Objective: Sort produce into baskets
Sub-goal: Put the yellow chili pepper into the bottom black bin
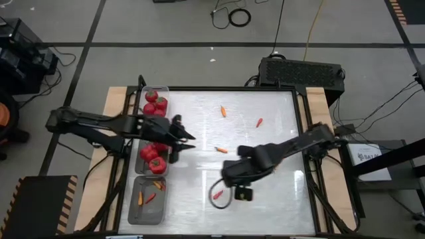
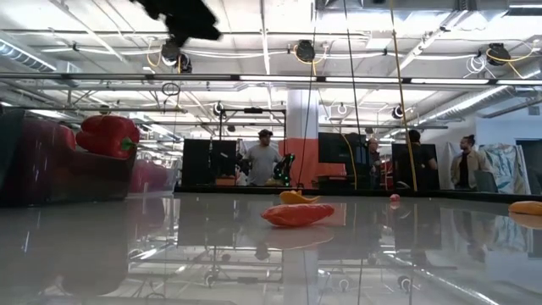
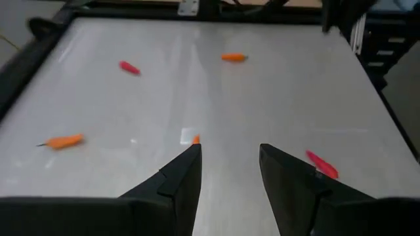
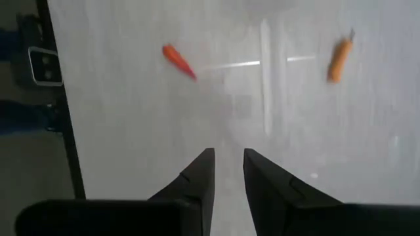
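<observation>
A: Grey workshop floor rings a pale table (image 1: pixel 265 199). High view: three baskets (image 1: pixel 149 199) stacked down frame left, tomatoes sorted in the top one, red peppers in the middle, chilies in the lowest. Left gripper (image 1: pixel 186 141) sits beside the middle one, right gripper (image 1: pixel 229 179) centre, near a red chili (image 1: pixel 217 194).

B: Low view: glossy top, red chili (image 2: pixel 296 214) centre, people far back.

A: Left wrist: fingers (image 3: pixel 180 180) half apart, empty.

B: Right wrist: fingers (image 4: pixel 200 177) narrow, empty; orange chili (image 4: pixel 339 59) and red chili loose, unsorted.
</observation>
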Tool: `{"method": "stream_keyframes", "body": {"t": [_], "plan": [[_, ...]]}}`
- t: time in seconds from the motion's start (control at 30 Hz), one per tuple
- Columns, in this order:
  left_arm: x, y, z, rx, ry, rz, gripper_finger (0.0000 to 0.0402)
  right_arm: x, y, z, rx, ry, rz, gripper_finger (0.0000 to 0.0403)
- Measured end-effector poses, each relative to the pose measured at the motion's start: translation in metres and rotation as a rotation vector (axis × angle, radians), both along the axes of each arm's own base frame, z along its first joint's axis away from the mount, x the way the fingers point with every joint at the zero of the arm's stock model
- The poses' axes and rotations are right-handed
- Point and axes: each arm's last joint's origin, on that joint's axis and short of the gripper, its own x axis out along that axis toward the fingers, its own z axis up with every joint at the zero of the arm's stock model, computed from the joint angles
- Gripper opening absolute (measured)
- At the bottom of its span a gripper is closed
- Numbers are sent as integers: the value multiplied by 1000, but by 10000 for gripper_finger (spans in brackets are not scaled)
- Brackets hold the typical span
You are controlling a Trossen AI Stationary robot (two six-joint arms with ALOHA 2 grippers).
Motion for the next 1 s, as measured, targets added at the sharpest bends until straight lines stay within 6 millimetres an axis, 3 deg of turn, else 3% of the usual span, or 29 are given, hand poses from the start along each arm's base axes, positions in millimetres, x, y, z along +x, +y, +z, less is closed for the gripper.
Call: {"method": "stream_keyframes", "body": {"t": [0.17,0.4,0.53,0.7,1.0], "plan": [[40,-5,-27,-23,-8,-40,161,-56,-1,1,57,-22,-112,73],[86,-5,-77,-11,57,-106,161,-118,-5,-20,211,-152,-258,73],[110,6,-103,-42,138,-108,161,-143,-8,-37,271,-177,-300,73],[131,24,-121,-42,198,-61,161,-174,-15,-64,270,-121,-351,73],[146,49,-147,-62,263,-13,161,-206,-33,-95,296,-96,-424,73]]}}
